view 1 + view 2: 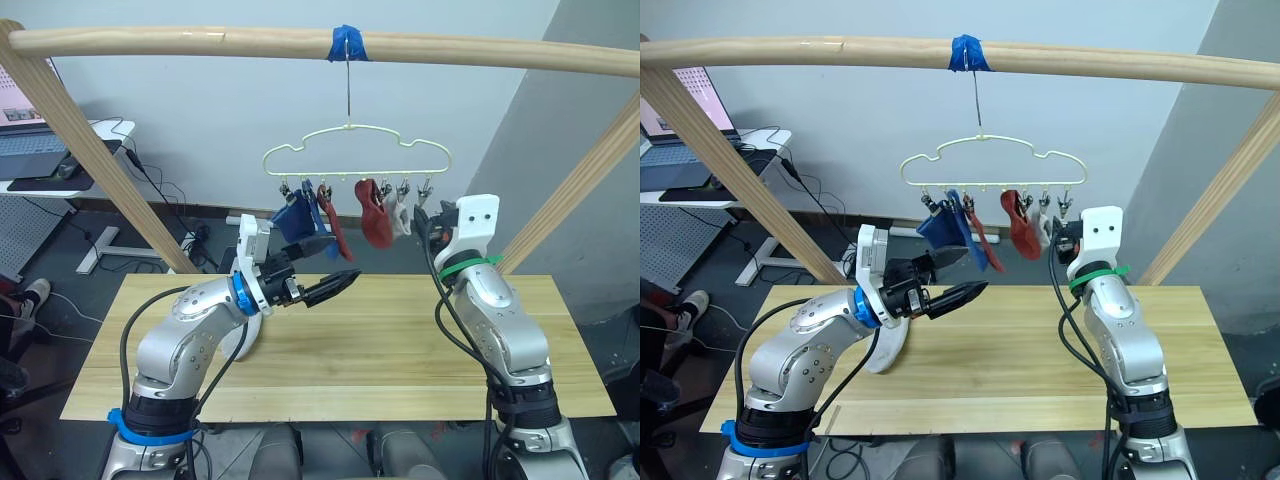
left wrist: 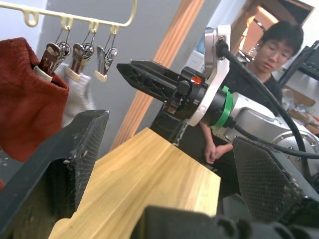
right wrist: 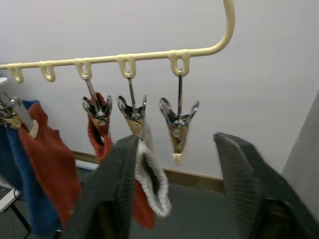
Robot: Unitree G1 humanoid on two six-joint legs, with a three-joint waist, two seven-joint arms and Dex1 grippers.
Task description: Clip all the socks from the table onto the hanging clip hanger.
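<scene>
Left arm bent at the elbow, forearm reaching forward and inward over the middle, left gripper (image 1: 325,268) raised, its two black fingers spread apart and pointing to the robot's right. Right arm upright, forearm near vertical, right gripper (image 2: 149,79) lifted high, fingers (image 3: 112,184) parted and aimed forward, away from the body

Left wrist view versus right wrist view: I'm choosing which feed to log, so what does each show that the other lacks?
The left wrist view alone shows the table, the right gripper reaching in, and a seated person behind it. The right wrist view alone shows a blue sock. Both show the clip hanger, a rust red sock and a light grey sock clipped on.
</scene>
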